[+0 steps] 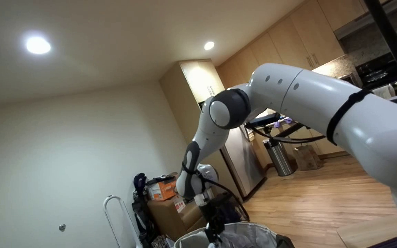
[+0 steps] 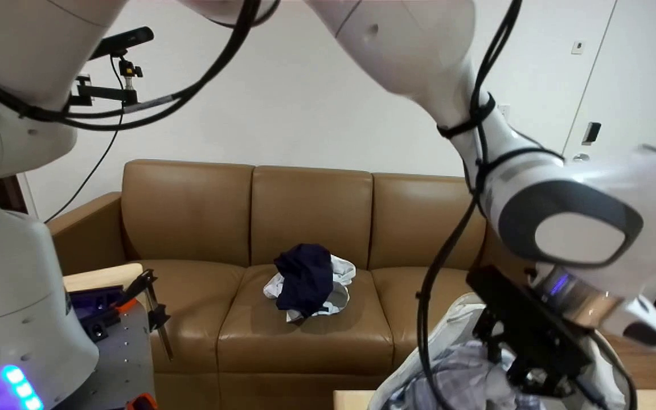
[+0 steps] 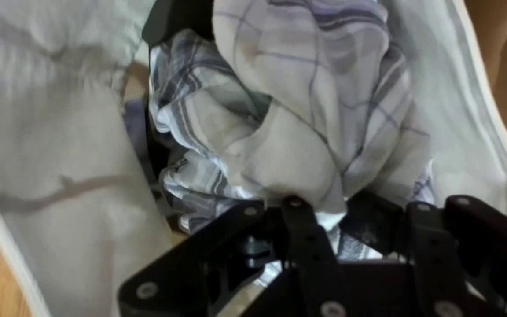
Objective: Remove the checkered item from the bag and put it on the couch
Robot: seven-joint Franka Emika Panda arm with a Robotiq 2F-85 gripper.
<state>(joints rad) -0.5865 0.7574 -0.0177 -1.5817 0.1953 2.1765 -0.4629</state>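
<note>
The checkered item [image 3: 359,79] is a bunched pale cloth with thin purple-grey lines, inside the white fabric bag [image 3: 60,145]. It also shows in an exterior view [image 2: 464,364]. More grey-striped plaid folds [image 3: 192,105] lie beside it; I cannot tell whether they are the same piece. My gripper [image 3: 326,215] points down into the bag, with cloth against its fingertips. The fingers stand slightly apart, but cloth hides the left tip, so a grasp is unclear. The gripper shows in both exterior views [image 1: 214,236] [image 2: 507,361]. The brown couch [image 2: 311,210] stands behind the bag.
A navy cloth [image 2: 305,279] and a white-grey cloth [image 2: 342,270] lie heaped on the couch's middle seat. The bag's rim [image 2: 464,302] surrounds the gripper. A clamp [image 2: 151,296] is at the robot's base. Loose black cables [image 2: 436,273] hang from the arm.
</note>
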